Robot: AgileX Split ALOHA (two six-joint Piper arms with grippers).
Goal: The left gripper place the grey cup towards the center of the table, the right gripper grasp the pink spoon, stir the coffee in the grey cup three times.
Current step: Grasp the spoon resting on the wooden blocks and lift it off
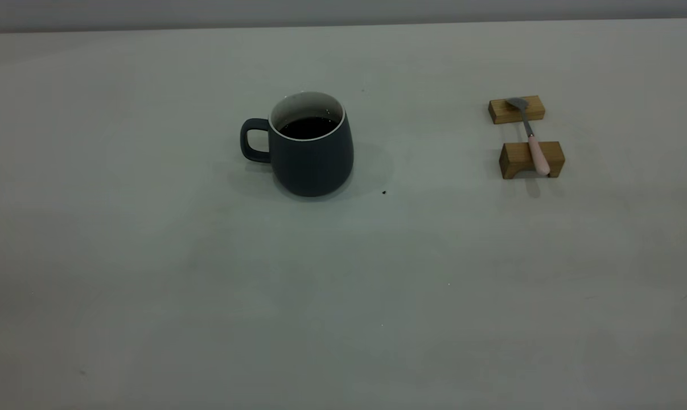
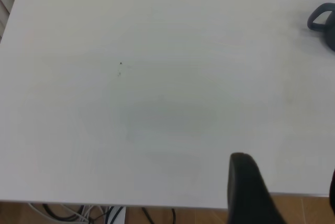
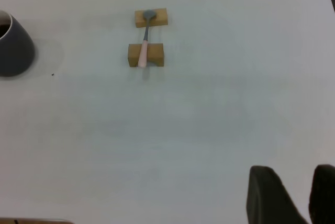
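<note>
The grey cup (image 1: 312, 159) stands upright near the middle of the table (image 1: 343, 296), its handle toward the left, with dark coffee (image 1: 309, 126) inside. At the right, the pink spoon (image 1: 534, 142) lies across two wooden blocks, bowl on the far one. Neither arm shows in the exterior view. In the left wrist view, my left gripper (image 2: 287, 170) hangs open and empty by a table edge, far from the cup's handle (image 2: 318, 17). My right gripper (image 3: 294, 174) holds nothing, a narrow gap between its fingers, well back from the spoon (image 3: 143, 51) and the cup (image 3: 13, 48).
Two tan wooden blocks (image 1: 517, 109) (image 1: 514, 162) carry the spoon. A small dark speck (image 1: 383, 192) lies just right of the cup. Cables (image 2: 99, 214) hang below the table edge near the left gripper.
</note>
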